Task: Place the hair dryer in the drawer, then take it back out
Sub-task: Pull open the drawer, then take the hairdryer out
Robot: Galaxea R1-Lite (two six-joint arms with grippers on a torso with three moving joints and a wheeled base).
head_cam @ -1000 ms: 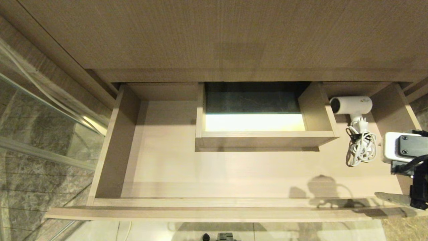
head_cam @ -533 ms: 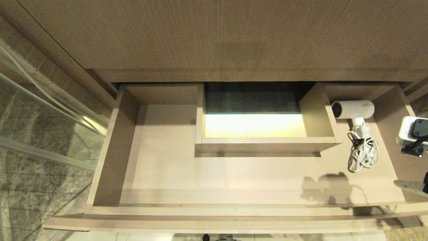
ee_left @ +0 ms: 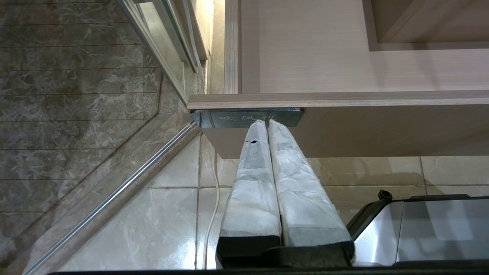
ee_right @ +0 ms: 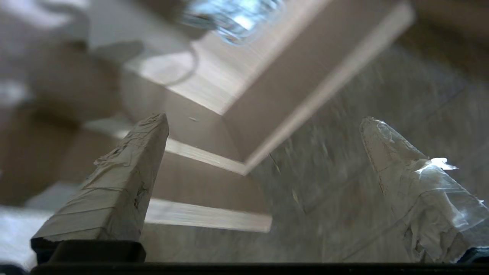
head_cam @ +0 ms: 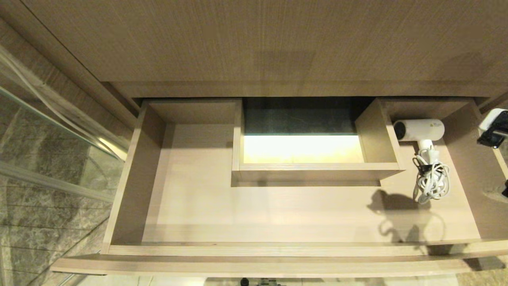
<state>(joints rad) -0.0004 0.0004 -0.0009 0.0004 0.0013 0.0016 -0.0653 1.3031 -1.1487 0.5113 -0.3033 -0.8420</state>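
Drawer (head_cam: 190, 198) stood pulled open. Hair dryer (head_cam: 421, 130) lay in its rear right corner, just beside the boxed cut-out (head_cam: 315, 169), coiled cord (head_cam: 431, 180) in front of it. Glass partition (head_cam: 43, 135) stood left of the drawer. Right gripper (ee_right: 263, 152) was spread wide and empty, off the drawer's right side. Left gripper (ee_left: 267, 126) was closed on nothing, below the drawer front. Versus a second earlier: drawer sat further out, right arm (head_cam: 492, 127) withdrawn toward the rear right edge.

Drawer (head_cam: 198, 198) pulled open, pale wood w/ boxed cut-out mid-rear. White dryer (head_cam: 420, 130) lies in its right rear corner, grille toward cut-out, cord bundled nearer the front.
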